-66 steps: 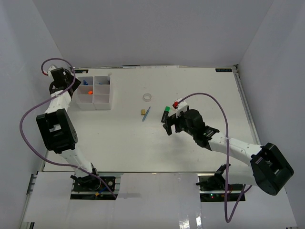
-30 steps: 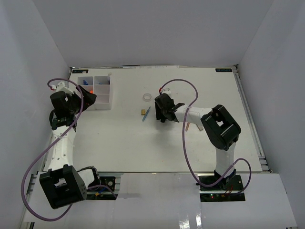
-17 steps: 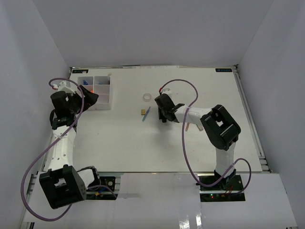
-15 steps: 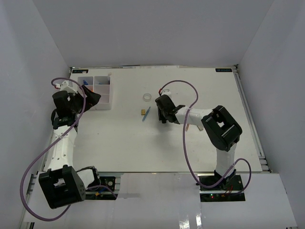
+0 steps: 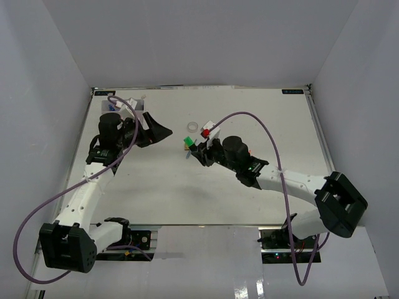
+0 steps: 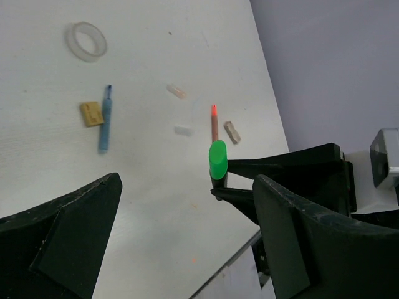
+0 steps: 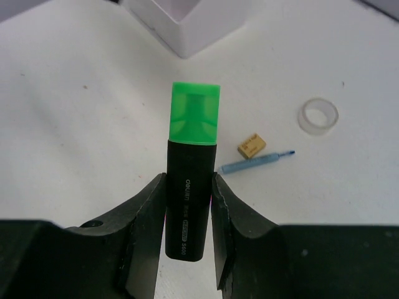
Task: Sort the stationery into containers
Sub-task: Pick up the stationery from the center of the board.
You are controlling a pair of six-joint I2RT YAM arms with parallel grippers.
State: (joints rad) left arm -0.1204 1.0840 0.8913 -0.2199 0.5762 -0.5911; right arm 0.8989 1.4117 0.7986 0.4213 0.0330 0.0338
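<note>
Gripping green-capped black highlighter (image 7: 193, 118) upright in right pincer (image 7: 188, 190), off table (image 6: 37, 162) for transfer; left pincer (image 6: 181, 230) apart, likely to receive.

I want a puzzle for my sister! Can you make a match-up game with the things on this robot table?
1 green-capped black highlighter
2 round plastic tape ring
3 slim blue pen
4 left gripper

A wide open, empty
B beside the small brass clip
C see-through, lying flat
D pinched in the right gripper

Pairs: 1-D, 2-C, 3-B, 4-A
</note>
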